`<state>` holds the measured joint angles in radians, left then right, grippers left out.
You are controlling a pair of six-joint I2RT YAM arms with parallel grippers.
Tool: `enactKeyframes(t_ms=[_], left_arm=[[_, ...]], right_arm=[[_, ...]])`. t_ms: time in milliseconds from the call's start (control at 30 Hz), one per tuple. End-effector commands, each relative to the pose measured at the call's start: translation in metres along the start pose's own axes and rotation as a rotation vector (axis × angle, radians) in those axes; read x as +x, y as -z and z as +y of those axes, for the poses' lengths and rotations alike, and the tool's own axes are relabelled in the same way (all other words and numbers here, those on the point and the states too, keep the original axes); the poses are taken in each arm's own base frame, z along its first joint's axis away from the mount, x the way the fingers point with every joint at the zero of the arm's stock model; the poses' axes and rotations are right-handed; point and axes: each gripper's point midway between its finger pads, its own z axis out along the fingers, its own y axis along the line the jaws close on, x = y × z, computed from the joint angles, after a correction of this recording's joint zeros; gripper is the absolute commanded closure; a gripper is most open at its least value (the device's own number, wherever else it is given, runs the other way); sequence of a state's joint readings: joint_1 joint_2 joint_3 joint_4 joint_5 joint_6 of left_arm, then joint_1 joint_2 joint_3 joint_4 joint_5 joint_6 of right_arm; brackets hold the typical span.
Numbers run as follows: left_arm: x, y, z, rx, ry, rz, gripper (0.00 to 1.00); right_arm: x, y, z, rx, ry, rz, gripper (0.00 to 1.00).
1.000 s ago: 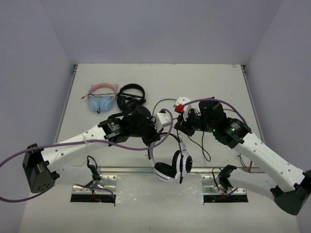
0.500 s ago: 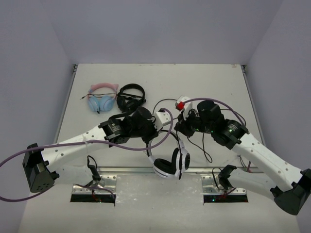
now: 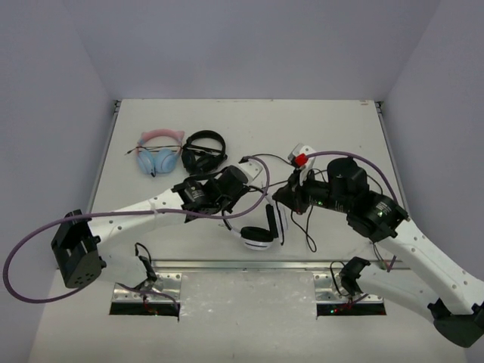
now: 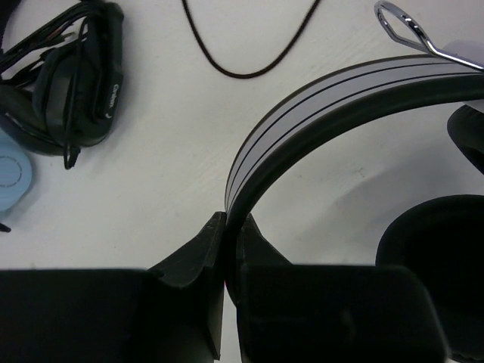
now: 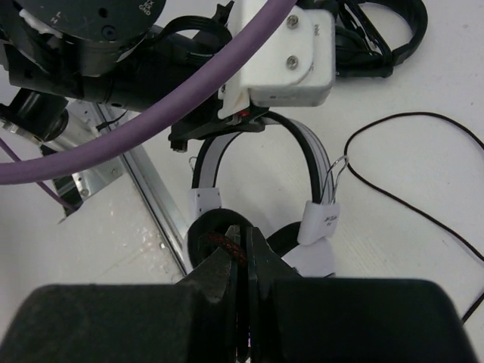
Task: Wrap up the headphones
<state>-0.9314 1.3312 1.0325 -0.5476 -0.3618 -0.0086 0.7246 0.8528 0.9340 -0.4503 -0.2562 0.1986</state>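
Observation:
The white headphones (image 3: pixel 261 227) hang just above the table, cups down, between the two arms. My left gripper (image 3: pixel 243 200) is shut on the white, black-striped headband (image 4: pixel 340 98), and a black ear pad (image 4: pixel 435 257) shows at the right of its view. My right gripper (image 3: pixel 282 198) is shut on the thin black cable, here a braided stretch (image 5: pixel 227 243), just above an ear cup (image 5: pixel 318 227). The rest of the cable (image 3: pixel 308 231) trails loose on the table and loops behind the grippers (image 5: pixel 412 193).
The pink-and-blue cat-ear pair (image 3: pixel 159 153) and the all-black pair (image 3: pixel 204 150) lie at the back left; the black pair also shows in the left wrist view (image 4: pixel 68 83). A metal rail (image 3: pixel 227 265) runs along the near table edge.
The right arm has lifted and the left has carried the headphones from the near rail farther onto the table. The right gripper has moved up with the cable.

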Motion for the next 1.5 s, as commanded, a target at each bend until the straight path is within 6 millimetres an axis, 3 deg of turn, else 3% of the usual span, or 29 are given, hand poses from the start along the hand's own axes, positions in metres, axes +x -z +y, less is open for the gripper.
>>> enactKeyframes(t_ms=[0, 133, 267, 367, 400, 567, 633, 767, 1000, 1167, 1233, 1467], left_arm=[[-0.051, 0.013, 0.027, -0.145, 0.241, -0.131, 1.0], [-0.049, 0.009, 0.035, -0.225, 0.358, -0.115, 1.0], [-0.034, -0.007, 0.047, -0.318, 0.438, -0.047, 1.0], [-0.034, -0.013, 0.043, -0.303, 0.446, -0.037, 1.0], [-0.033, -0.015, 0.037, -0.269, 0.425, -0.025, 1.0], [-0.025, -0.023, -0.008, -0.091, 0.242, 0.005, 1.0], [-0.018, -0.021, -0.027, -0.044, 0.173, 0.018, 1.0], [-0.006, -0.018, -0.04, -0.007, 0.112, 0.035, 1.0], [-0.022, 0.005, -0.058, 0.154, 0.112, -0.063, 1.0], [-0.035, 0.035, -0.083, 0.341, 0.073, -0.152, 1.0], [-0.038, 0.048, -0.087, 0.392, 0.064, -0.186, 1.0], [-0.025, 0.079, -0.121, 0.628, -0.035, -0.159, 1.0]], right_arm=[[-0.032, 0.004, 0.012, -0.041, -0.001, -0.085, 0.99], [-0.039, 0.002, 0.014, -0.043, 0.002, -0.085, 0.99], [-0.049, 0.009, 0.017, -0.043, 0.02, -0.076, 0.99], [-0.055, 0.012, 0.012, -0.01, 0.051, -0.067, 0.99], [-0.066, 0.016, 0.012, -0.004, 0.068, -0.079, 0.99], [-0.069, 0.009, -0.015, 0.121, 0.152, -0.003, 0.99], [-0.062, 0.004, -0.022, 0.142, 0.168, 0.05, 0.99], [-0.047, -0.011, -0.03, 0.152, 0.171, 0.124, 0.99], [-0.029, -0.016, -0.042, 0.19, 0.219, 0.137, 0.99], [-0.018, -0.016, -0.046, 0.193, 0.272, 0.142, 0.99], [-0.02, -0.016, -0.038, 0.143, 0.305, 0.107, 0.99], [0.001, -0.031, -0.038, 0.096, 0.333, 0.148, 0.99]])
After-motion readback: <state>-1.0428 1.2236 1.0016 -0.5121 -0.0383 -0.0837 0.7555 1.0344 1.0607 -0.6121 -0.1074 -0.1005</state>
